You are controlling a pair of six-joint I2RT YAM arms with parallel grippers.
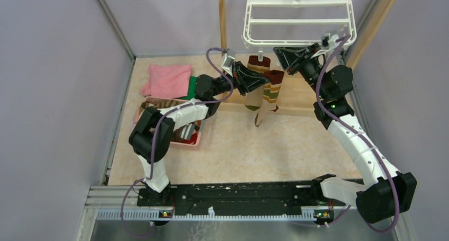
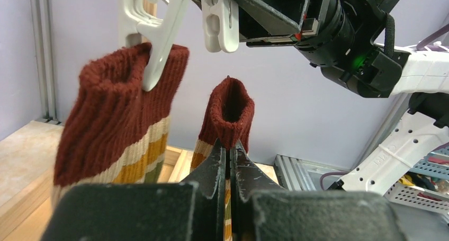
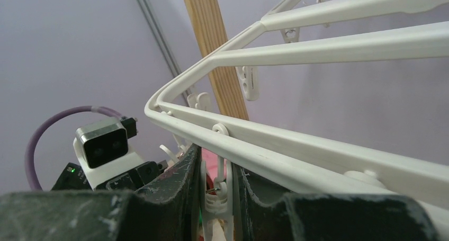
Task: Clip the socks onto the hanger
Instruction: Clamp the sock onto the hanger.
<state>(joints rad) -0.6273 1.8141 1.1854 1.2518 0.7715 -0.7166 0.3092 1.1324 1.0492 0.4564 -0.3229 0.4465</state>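
While the left gripper [image 2: 230, 148] pinches a red-cuffed sock [image 2: 231, 108] under the near rail of the hanger [image 1: 294, 21], the right gripper [image 3: 216, 164] squeezes a white clip [image 3: 217, 201] there; another sock [image 2: 114, 124] hangs clipped just left.

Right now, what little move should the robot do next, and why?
Probably lift the red-cuffed sock up into the white clip. The left jaws pinch it just below that clip, which the right jaws grip, and the cuff isn't in yet.

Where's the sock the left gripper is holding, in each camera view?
Top external: the sock hangs upper centre, under the hanger.
Left wrist: the sock is centre frame, cuff up, pinched by the left gripper.
Right wrist: not in it.
Shared landmark: the white hanger.
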